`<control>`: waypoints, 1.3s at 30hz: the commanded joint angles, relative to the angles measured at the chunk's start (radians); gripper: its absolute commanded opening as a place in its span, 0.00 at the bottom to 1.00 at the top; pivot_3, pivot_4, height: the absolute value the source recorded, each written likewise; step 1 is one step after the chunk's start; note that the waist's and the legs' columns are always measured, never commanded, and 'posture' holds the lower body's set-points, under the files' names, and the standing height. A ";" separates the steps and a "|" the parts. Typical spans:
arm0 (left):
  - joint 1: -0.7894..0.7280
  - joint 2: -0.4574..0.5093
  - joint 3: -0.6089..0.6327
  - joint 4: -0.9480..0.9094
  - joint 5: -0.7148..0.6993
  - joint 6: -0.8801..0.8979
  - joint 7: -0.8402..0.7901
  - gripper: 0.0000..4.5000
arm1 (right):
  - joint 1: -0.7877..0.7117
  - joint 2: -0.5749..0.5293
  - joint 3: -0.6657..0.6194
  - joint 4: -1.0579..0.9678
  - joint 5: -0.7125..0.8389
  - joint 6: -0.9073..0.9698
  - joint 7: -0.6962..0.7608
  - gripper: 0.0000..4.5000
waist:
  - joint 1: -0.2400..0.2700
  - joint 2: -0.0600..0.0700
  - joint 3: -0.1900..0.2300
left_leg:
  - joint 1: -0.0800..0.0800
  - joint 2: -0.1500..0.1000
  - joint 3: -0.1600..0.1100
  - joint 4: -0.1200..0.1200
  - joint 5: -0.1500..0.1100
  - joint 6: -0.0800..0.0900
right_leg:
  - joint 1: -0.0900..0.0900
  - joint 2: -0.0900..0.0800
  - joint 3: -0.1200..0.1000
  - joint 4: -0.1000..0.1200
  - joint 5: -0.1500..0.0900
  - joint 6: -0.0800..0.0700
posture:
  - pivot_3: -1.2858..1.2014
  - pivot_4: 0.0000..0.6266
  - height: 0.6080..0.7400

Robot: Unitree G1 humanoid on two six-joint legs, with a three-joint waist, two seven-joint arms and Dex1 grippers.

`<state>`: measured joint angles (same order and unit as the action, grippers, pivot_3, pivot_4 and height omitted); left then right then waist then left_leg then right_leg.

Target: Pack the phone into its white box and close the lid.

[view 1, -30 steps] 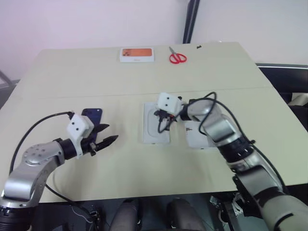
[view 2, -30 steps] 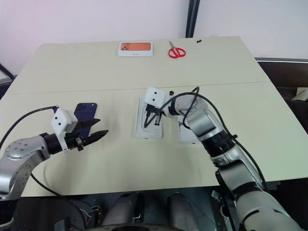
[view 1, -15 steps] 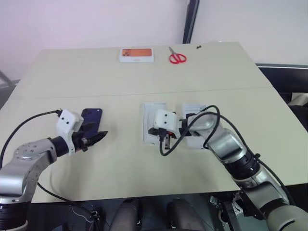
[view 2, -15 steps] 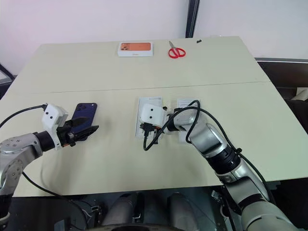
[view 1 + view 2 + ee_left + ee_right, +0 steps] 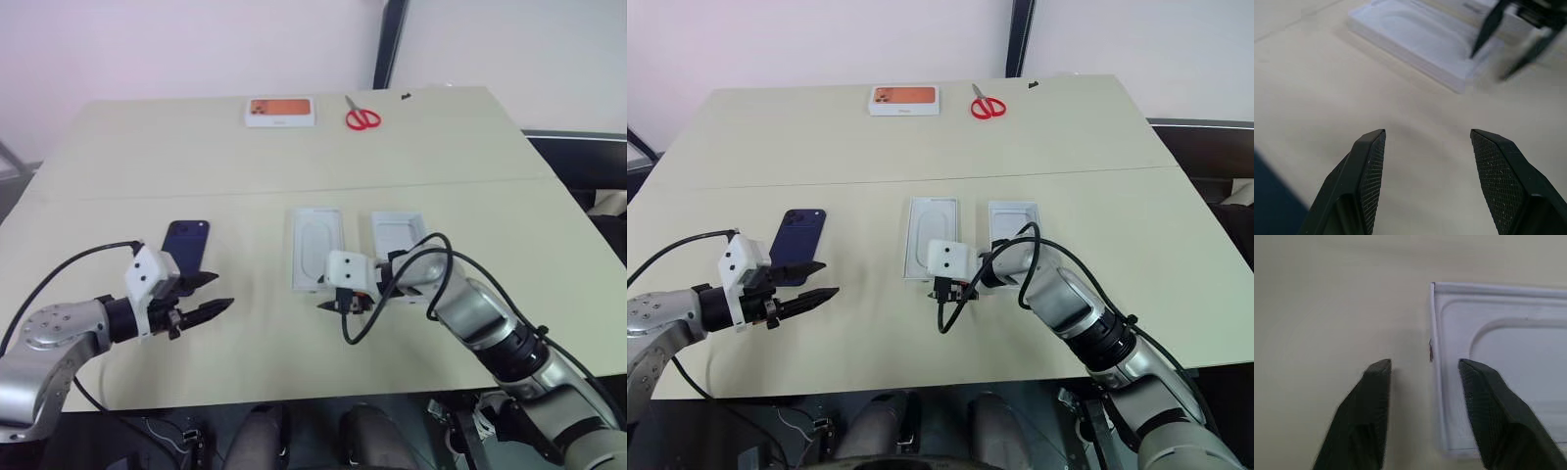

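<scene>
The dark navy phone [image 5: 186, 242] lies flat on the table's left side. My left gripper [image 5: 210, 295] hovers open and empty just near and right of it; the phone's blue edge [image 5: 1268, 208] shows beside its fingers. The white box [image 5: 397, 231] sits right of centre, its near end hidden behind my right arm. Its thin white lid [image 5: 316, 249] with an oval recess lies beside it. My right gripper [image 5: 1425, 363] is open over the middle of the lid's [image 5: 1498, 347] near edge, holding nothing.
A white box with an orange picture [image 5: 280, 112] and red scissors [image 5: 361, 117] lie at the far edge of the table. A black cable [image 5: 364, 323] loops below my right wrist. Bare tabletop [image 5: 265, 323] lies between the two grippers.
My right gripper has drawn back along the lid to its near end, sunk lower and opened. The left gripper has shifted slightly back, still open. The lid lies flat as before.
</scene>
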<state>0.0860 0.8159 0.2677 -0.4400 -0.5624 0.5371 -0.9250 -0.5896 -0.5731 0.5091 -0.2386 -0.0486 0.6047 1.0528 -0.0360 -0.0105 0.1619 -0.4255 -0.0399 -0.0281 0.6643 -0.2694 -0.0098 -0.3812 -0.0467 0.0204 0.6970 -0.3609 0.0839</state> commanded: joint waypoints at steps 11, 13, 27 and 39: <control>0.056 0.053 0.001 -0.030 0.046 -0.054 -0.055 0.65 | 0.040 -0.032 0.011 -0.068 -0.023 -0.107 0.020 0.00 | 0.001 0.000 0.000 | 0.000 0.000 0.000 0.000 0.000 0.000 | 0.001 0.000 0.000 -0.001 0.000 0.000 | 0.52 0.24 1.00; 0.059 0.052 0.003 -0.032 0.045 -0.053 -0.054 0.65 | 0.047 -0.034 0.007 -0.088 -0.022 -0.095 0.017 0.00 | 0.001 0.000 0.000 | 0.000 0.000 0.000 0.000 0.000 0.001 | 0.001 0.000 0.000 -0.001 0.000 0.000 | 0.52 0.24 1.00; 0.054 0.036 0.048 -0.020 0.019 -0.037 -0.018 0.65 | 0.020 0.006 -0.096 -0.142 0.105 -0.012 0.023 0.62 | 0.002 0.000 0.000 | 0.000 0.000 0.000 0.000 -0.001 0.001 | 0.001 0.000 0.000 -0.001 0.000 0.000 | 0.52 0.24 1.00; -0.216 -0.026 0.200 0.243 -0.061 0.368 0.410 1.00 | -0.262 0.298 -0.026 0.264 0.050 0.015 -0.185 0.00 | -0.009 -0.001 0.000 | 0.001 0.000 0.000 0.000 0.002 -0.003 | -0.001 0.001 -0.001 0.003 0.000 0.000 | 0.52 0.24 1.00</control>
<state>-0.1035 0.7868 0.4445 -0.2143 -0.6374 0.8607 -0.5728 -0.8192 -0.3087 0.4556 -0.0306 0.0371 0.6519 0.9096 -0.0449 -0.0111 0.1616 -0.4249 -0.0401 -0.0281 0.6647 -0.2674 -0.0133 -0.3827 -0.0461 0.0197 0.7000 -0.3607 0.0841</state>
